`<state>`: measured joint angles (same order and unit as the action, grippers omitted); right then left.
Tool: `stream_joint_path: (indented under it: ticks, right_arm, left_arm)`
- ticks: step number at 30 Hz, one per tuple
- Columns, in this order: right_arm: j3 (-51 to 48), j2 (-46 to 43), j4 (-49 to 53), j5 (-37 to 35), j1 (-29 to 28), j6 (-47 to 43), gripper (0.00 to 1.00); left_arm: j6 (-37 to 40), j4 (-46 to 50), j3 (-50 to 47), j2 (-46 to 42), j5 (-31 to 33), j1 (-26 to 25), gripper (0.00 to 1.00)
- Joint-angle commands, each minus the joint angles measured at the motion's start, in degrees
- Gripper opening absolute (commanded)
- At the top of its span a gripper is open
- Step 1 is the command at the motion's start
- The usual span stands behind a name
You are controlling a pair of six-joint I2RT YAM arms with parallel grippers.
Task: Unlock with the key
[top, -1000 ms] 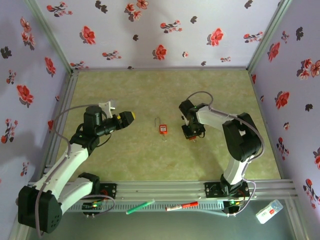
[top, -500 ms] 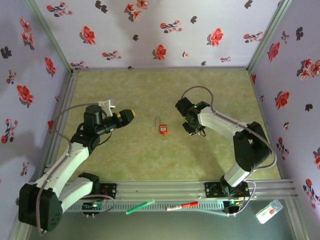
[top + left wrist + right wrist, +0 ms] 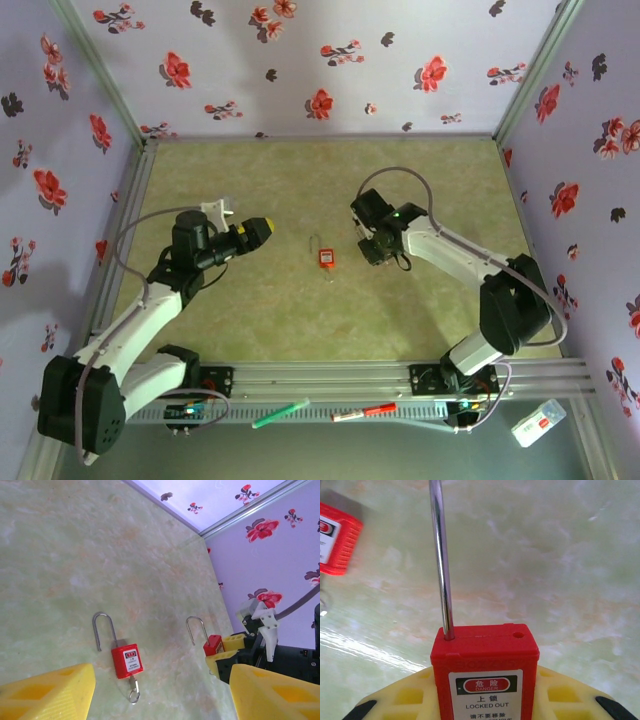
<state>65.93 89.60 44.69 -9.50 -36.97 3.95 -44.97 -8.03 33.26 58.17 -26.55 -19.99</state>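
A red padlock [image 3: 326, 258] lies flat mid-table with its shackle swung open; in the left wrist view this padlock [image 3: 126, 661] has a key [image 3: 132, 687] with a ring in its bottom end. My right gripper [image 3: 376, 250] is just right of it, shut on a second red padlock [image 3: 485, 675] whose yellow-flanked body points its open shackle [image 3: 441, 555] forward. The left wrist view shows that held padlock [image 3: 212, 645] between the right gripper's fingers [image 3: 225, 655]. My left gripper [image 3: 252, 232] hovers left of the table padlock, open with nothing between its fingers [image 3: 50, 692].
Floral walls close in the left, back and right sides. A green pen [image 3: 280, 413], a red marker [image 3: 363, 411] and a white object [image 3: 538, 421] lie beyond the front rail, below the arm bases.
The right arm has stretched out and raised its gripper, with the second padlock still between its fingers. The left arm has barely moved.
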Motion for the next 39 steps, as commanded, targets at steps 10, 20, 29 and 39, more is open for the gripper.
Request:
stream_joint_path:
  ticks: [10, 20, 29, 39]
  right_arm:
    - [0.4, 11.6, -6.8, 13.5, 0.0, 5.7, 0.09]
    - [0.7, 16.1, -5.0, 12.5, 3.9, 8.4, 0.09]
    - [3.1, 18.5, -3.3, 6.6, 5.1, 12.3, 0.11]
    - [11.3, 25.9, -1.7, 2.6, 4.9, 24.5, 0.17]
  left_arm:
    - [1.4, 0.0, 0.1, 1.2, -0.3, -0.3, 0.72]
    - [3.0, 2.4, 1.2, 1.4, 0.3, -0.3, 0.72]
    - [3.5, 3.5, 1.9, 1.6, 0.6, -0.3, 0.72]
    - [4.9, 6.9, 3.7, 1.0, 1.1, -0.3, 0.72]
